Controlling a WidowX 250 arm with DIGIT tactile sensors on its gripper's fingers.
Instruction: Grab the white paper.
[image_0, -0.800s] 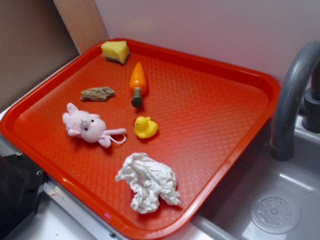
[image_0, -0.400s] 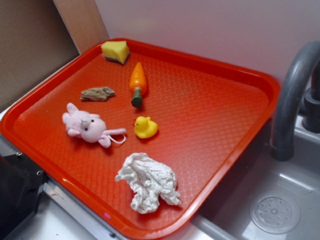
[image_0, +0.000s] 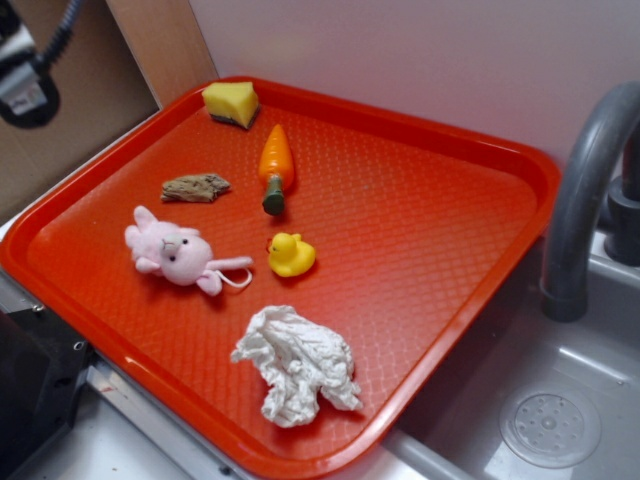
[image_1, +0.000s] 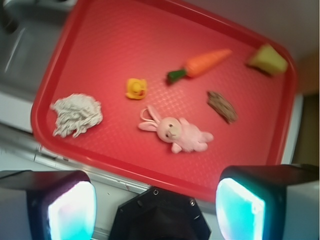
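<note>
Gripper high above tray's near rim, fingers spread, nothing held.

White paper lies at tray corner toward the sink, well apart from gripper.

Risk: wad sits near tray lip; a jaw may catch the rim, or pinch only a loose fold. Depth hard to judge here.

Duck and bunny stand clear; open red floor between.

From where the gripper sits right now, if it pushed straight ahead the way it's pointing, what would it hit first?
Probably the pink plush bunny: in the wrist view it lies nearest the line between the open gripper's fingers, past the tray's near rim. The white paper sits well off to one side. Depth is unclear.
</note>
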